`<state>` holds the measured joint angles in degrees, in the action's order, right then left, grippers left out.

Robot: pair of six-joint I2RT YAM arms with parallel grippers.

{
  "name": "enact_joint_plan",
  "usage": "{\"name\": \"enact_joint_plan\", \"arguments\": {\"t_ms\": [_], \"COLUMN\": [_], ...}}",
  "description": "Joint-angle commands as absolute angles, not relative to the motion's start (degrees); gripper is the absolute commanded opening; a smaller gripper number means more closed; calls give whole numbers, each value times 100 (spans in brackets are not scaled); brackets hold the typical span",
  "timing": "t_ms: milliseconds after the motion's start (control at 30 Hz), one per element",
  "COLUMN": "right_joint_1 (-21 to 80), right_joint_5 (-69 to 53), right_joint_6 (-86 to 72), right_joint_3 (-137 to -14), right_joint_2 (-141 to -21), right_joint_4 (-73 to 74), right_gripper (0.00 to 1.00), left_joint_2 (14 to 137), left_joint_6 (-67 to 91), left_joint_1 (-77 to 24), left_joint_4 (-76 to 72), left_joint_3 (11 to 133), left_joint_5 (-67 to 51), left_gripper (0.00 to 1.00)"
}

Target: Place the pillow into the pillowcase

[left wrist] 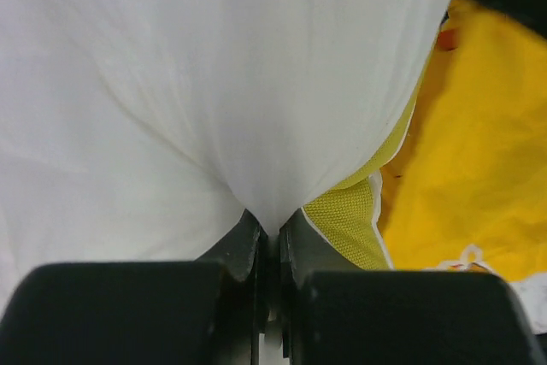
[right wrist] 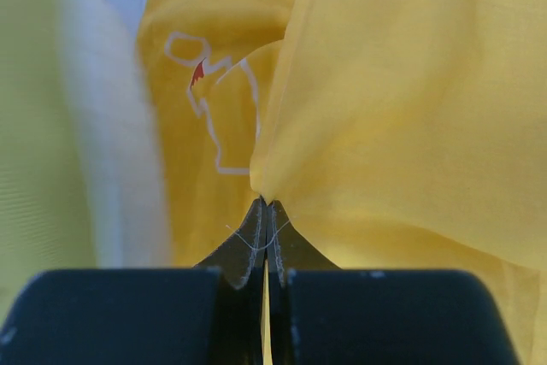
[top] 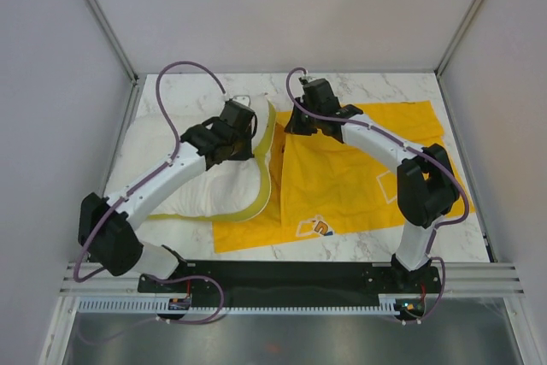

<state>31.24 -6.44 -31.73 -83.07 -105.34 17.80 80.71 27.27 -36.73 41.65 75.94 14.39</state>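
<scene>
Left arm [top: 167, 179] stretched forward and rightward, jaws clenched on a fold of the pillow [left wrist: 171, 83]. Right arm [top: 389, 147] hooked inward, jaws pinching the pillowcase [right wrist: 410, 126].

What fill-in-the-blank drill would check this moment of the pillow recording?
1. The left gripper is shut on the pillow's ____ fabric.
2. The right gripper is shut on the ____ pillowcase.
3. In the top view, the pillow lies to the ____ of the pillowcase.
Missing words: white; yellow; left.
</scene>
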Motion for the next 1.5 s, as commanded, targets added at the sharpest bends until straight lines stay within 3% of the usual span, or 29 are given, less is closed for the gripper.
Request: {"name": "enact_joint_plan", "arguments": {"t_ms": [0, 200, 700, 1133, 1300, 1433, 1467], "right_joint_1": [3094, 3094, 3059, 3199, 3199, 3173, 3173], "right_joint_5": [-869, -958, -1168, -1477, -1301, -933, -836], "right_joint_6": [-3243, -3305, -3313, -3357, -3358, -3270, -3217], "right_joint_3": [-8341, -8419, -9044, -8622, -8543, -8307, -8219], "right_joint_2": [-10204, -10204, -10468, -10116, -10002, -9879, -9740], "right_joint_4": [1687, 1679, 1872, 1881, 1916, 1978, 1978], "right_gripper": [0, 0, 0, 0, 0, 13, 27], "left_joint_2": [8349, 8490, 8710, 9895, 10195, 10195, 10169], "left_joint_6": [3137, 3112, 2382, 1898, 2135, 2320, 2320], "left_joint_1": [-3393, -3419, -4140, -4183, -4228, -4236, -4228], "left_joint_4": [3228, 2698, 4034, 3990, 3780, 3087, 2946], "left_joint_3": [6892, 6767, 6881, 9051, 9018, 8202, 8070], "left_joint_5": [1721, 1654, 1161, 1485, 1923, 2145, 2136], "left_gripper": [2, 2, 2, 2, 2, 2, 2]}}
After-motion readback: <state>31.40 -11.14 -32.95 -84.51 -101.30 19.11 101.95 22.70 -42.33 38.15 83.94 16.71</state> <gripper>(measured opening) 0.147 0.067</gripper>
